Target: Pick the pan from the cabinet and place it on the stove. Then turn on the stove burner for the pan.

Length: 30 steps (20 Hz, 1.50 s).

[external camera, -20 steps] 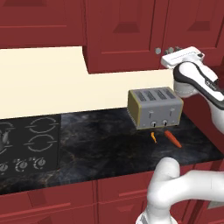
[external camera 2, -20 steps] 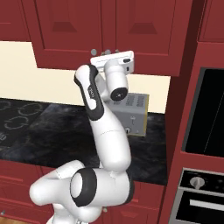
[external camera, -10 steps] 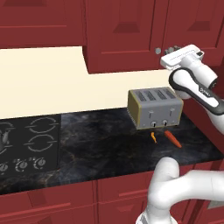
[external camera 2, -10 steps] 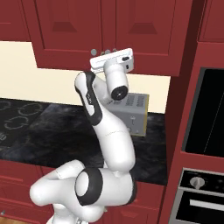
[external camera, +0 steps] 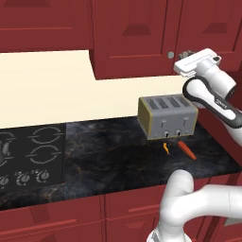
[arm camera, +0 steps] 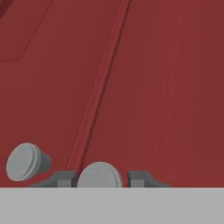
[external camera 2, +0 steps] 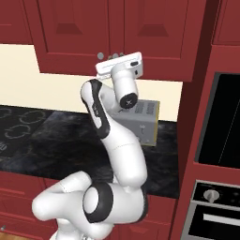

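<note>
Silver knob [arm camera: 99, 176] between pincer [arm camera: 101, 178] fingertips — toaster [external camera: 167, 116] below.

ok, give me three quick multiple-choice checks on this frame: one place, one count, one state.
1. Where does the toaster stand?
A. on the stove
B. on the countertop, right of the stove
C. inside the cabinet

2. How many round silver knobs show in the hand view?
A. none
B. four
C. two

3. How are the cabinet doors in front of the arm?
A. shut
B. swung wide open
C. taken off

Answers:
1 B: the toaster sits on the dark countertop, with the stove off to its left.
2 C: the two knobs are one at the left and one between the finger tips.
3 A: the cabinet shows flat closed door fronts and no inner shelf.
</note>
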{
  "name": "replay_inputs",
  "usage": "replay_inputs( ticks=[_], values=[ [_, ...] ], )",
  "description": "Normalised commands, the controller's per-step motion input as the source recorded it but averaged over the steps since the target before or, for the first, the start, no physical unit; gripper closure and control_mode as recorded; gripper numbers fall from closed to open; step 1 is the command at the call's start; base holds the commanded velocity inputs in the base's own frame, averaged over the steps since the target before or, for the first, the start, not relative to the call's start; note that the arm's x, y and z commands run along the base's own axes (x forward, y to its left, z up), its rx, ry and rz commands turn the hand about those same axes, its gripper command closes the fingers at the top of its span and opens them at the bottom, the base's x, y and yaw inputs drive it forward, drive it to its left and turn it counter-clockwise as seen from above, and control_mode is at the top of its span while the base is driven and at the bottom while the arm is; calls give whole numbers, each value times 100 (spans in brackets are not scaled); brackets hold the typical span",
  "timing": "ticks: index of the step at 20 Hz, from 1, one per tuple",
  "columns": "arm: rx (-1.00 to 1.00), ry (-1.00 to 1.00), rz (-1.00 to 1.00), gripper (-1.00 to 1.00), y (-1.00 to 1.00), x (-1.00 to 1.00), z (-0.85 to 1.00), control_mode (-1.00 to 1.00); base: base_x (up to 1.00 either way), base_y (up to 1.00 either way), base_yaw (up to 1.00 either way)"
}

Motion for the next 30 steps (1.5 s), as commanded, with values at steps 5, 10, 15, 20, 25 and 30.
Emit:
replay_inputs(
  ticks=[5, 10, 15, 20, 25, 30],
  values=[
    [0, 5, -1, 100, 0, -44, 34, -100, 0, 0, 0],
    [0, 4, 0, 100, -8, -55, 46, -100, 0, 0, 0],
    [-1, 6, 3, 100, -23, -50, 56, -100, 0, 0, 0],
    [-1, 7, 8, 100, -36, -43, 59, -100, 0, 0, 0],
    [0, 3, 7, 100, -54, -55, 37, -100, 0, 0, 0],
    [0, 3, 1, 100, -63, -78, 42, -100, 0, 0, 0]
  ],
)
